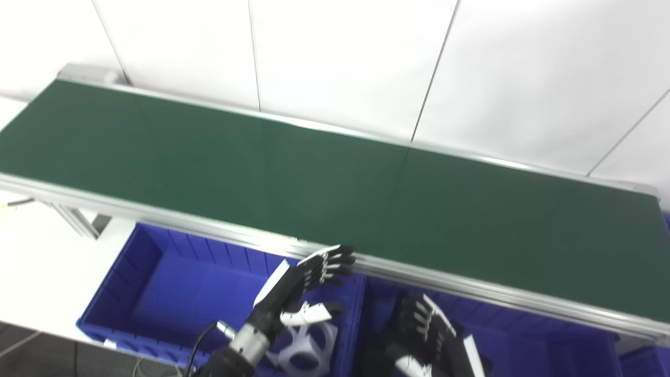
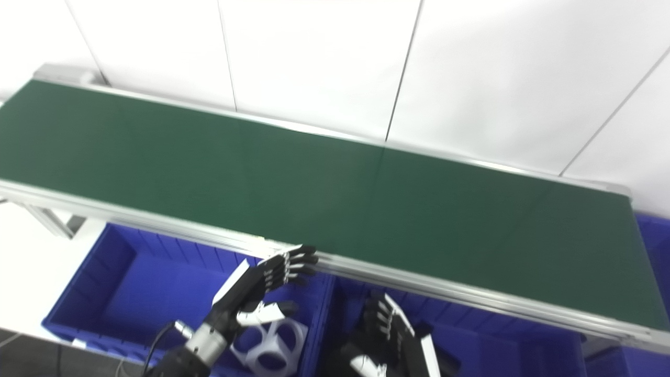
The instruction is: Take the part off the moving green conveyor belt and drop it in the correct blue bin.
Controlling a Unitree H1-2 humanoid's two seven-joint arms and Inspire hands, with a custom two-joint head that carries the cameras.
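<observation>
Left hand [image 1: 301,293] is hovering over the left bin [image 1: 157,283], fingers [image 1: 330,264] spread, holding nothing; the white part [image 1: 306,348] is lying below it. Right hand [image 1: 426,327] is reaching up over the right bin [image 1: 549,340], fingers extended, empty, beside the belt [image 1: 335,183].

light was bright and even, seemingly from overhead. the white panelled wall [image 1: 345,57] was washed out, nearly blown. the dark green conveyor belt [image 1: 324,183] showed a dull sheen and its silver aluminium front rail [image 2: 445,290] caught thin highlights. both views were soft overall, slightly blurred, edges smeared. shadows were faint.
</observation>
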